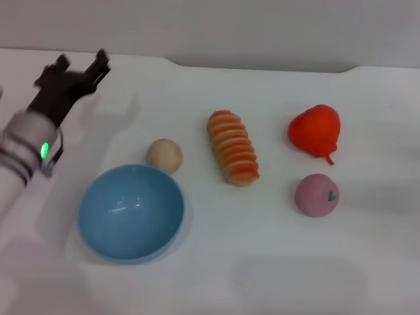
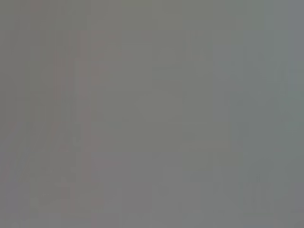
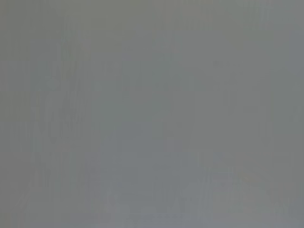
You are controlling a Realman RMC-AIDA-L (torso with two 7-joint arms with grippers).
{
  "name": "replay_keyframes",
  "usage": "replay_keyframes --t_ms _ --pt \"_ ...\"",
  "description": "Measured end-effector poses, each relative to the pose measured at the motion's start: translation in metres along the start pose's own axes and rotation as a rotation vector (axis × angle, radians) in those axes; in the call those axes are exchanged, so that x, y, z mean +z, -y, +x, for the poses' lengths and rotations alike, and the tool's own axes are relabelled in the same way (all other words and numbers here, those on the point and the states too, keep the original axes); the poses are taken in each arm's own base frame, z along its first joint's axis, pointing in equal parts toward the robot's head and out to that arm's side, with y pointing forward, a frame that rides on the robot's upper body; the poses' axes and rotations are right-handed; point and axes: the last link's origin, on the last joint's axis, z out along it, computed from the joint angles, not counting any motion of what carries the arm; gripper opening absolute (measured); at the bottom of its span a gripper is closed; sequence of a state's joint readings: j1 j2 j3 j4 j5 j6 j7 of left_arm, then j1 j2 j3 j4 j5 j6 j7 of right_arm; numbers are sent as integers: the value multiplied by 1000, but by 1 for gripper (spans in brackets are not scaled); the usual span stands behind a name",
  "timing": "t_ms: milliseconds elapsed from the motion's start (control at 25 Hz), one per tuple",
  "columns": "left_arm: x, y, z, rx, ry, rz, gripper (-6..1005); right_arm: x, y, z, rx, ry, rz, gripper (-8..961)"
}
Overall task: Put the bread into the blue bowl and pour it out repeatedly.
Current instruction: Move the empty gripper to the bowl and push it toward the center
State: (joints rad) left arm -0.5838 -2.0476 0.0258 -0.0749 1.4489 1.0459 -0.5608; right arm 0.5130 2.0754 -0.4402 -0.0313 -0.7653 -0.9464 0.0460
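Left gripper point(image 1: 80, 71), fingers spread and empty, far-left of the blue bowl point(image 1: 131, 211); bread point(image 1: 233, 146) lies right of the beige ball point(image 1: 164, 155), which your reach may knock.

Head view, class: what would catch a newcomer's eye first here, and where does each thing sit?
The big blue bowl stands empty at the front left of the white table. The striped bread lies in the middle, beyond the bowl and to its right, with a bright red pear-shaped fruit further right. The left gripper hangs over the table's far left corner, jaws open and empty.
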Motion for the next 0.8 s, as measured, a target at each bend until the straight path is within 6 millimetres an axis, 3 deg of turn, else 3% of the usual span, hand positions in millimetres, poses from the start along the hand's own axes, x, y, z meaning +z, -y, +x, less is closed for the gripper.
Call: replay_keyframes --t_ms 160,400,640,680,800 --pt "40 -7 20 -30 127 -88 871 2 -3 -2 1 4 -7 535" --pt "76 -31 57 -26 301 -244 870 2 -5 -2 -5 3 -19 535" --pt "82 -64 90 -5 513 -405 866 1 -7 0 -5 -6 -24 535" --pt "75 -75 102 -38 668 -421 865 1 -7 1 -5 -8 -26 535" --pt "67 -76 105 -51 753 -407 861 0 -9 2 -2 -12 -30 535"
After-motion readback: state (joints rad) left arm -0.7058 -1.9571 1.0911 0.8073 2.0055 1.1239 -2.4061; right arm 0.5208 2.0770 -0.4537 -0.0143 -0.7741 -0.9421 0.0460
